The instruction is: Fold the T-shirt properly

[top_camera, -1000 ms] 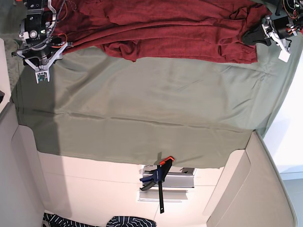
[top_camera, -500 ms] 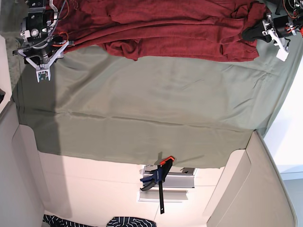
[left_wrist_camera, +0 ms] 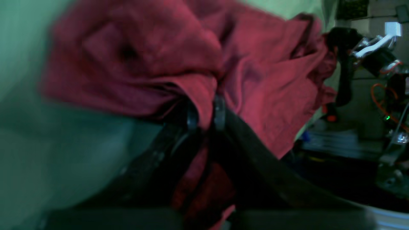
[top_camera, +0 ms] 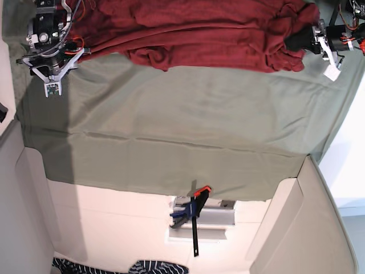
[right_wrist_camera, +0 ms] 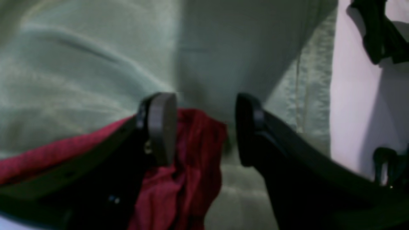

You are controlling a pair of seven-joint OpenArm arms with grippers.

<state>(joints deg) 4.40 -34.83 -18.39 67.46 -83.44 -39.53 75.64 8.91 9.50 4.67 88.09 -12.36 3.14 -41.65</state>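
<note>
Our left gripper (left_wrist_camera: 206, 110) is clamped on a fold of the red T-shirt (left_wrist_camera: 134, 64). Our right gripper (right_wrist_camera: 204, 127) has its jaws apart, with red fabric showing between them. In the base view, the T-shirt lies bunched along the top edge of the green cloth (top_camera: 171, 114).

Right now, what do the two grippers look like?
Both have black, curved fingers. The right gripper has flat grey pads, and from above the left one shows a white triangular bracket and orange cables. The right gripper carries a small white tab.
</note>
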